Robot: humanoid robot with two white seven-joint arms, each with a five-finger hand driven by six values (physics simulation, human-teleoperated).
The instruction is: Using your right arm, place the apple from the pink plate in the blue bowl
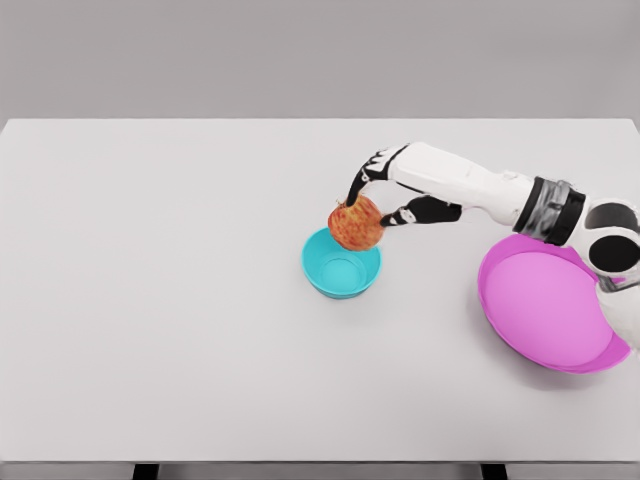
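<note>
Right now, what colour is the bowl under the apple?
Turquoise blue bowl, seen in the head view, the only view given.

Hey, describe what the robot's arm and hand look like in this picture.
Only the right arm shows: smooth white shell segments, a grey and black banded ring near the elbow, and black joint parts at the picture's edge. The robot hand has a white back with black fingers.
</note>
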